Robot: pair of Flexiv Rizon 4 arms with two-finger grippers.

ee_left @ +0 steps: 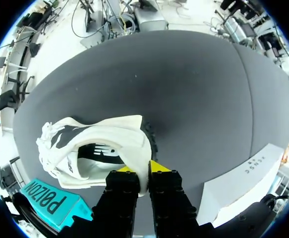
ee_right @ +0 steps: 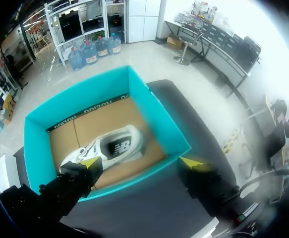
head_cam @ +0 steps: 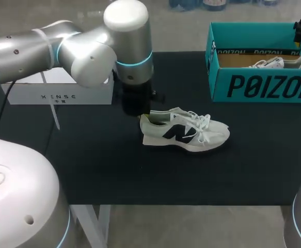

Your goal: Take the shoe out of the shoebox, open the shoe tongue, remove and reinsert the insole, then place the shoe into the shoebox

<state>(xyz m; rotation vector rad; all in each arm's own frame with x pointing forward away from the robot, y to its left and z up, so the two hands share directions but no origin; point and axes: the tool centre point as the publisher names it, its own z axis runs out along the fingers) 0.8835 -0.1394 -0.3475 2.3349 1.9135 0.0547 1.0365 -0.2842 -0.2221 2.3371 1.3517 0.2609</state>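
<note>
One white lace-up sneaker [head_cam: 184, 131] lies on black table [head_cam: 114, 165] beside teal cardboard shoebox [head_cam: 264, 87], left claw [ee_left: 143, 172] clamped on its heel. Right claw [ee_right: 142, 162] wide, over shoebox. Likely next: left claw opens and releases heel.

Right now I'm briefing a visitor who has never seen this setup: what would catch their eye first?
A pale shoe sits in the middle of the black table, its heel pinched by the left gripper. At the table's far right corner stands a teal shoebox with a second shoe inside, and the right gripper hangs open above it.
</note>
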